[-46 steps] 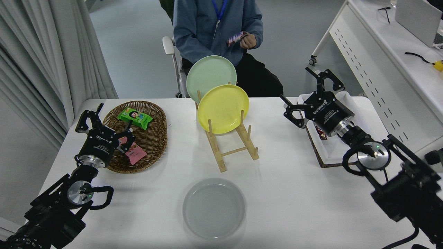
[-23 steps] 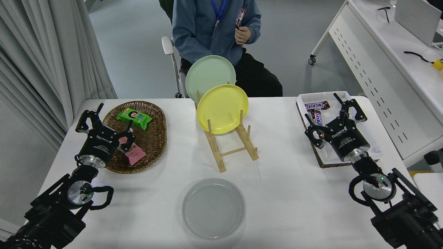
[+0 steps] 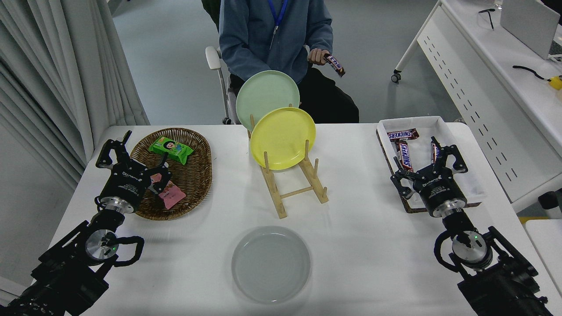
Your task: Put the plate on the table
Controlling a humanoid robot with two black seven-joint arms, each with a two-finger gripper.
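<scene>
One grey plate (image 3: 271,263) flat on table (image 3: 369,245); two racked.

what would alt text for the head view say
A grey plate lies flat on the white table, near edge, untouched. Both grippers, left and right, hover open at the sides; a rack holds yellow and green plates.

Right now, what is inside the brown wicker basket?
The wicker basket holds a green snack packet and a pink packet. The left hand, open above it, covers part of the inside, so more may lie there.
</scene>
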